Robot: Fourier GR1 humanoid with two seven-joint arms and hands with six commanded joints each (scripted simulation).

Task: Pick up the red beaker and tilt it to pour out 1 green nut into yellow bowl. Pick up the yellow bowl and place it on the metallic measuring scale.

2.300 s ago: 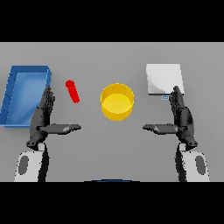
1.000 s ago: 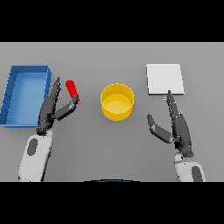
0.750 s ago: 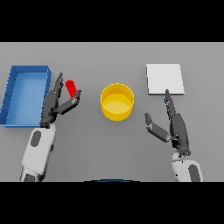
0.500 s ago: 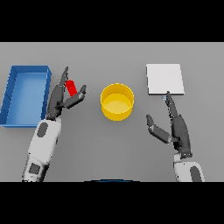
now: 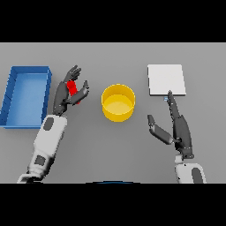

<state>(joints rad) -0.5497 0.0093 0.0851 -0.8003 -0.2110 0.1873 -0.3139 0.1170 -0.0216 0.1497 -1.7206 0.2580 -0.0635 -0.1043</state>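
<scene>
The red beaker (image 5: 72,88) stands on the table left of the yellow bowl (image 5: 118,115). My left hand (image 5: 63,98) is around it: the fingers (image 5: 73,73) rise fairly straight on its left and far side, and the thumb lies against its right side. No green nut shows. At the back right lies the flat metallic scale (image 5: 166,80). My right hand (image 5: 180,131) hovers open just in front of the scale, fingers pointing at it and thumb spread toward the bowl.
A blue open bin (image 5: 14,81) sits at the far left, close beside my left forearm. Grey table surface lies between the bowl and the scale.
My left hand has moved forward and right from near the bin until the red beaker sits between its thumb and fingers. My right hand shifted slightly back and turned; the beaker and bowl stayed put.
</scene>
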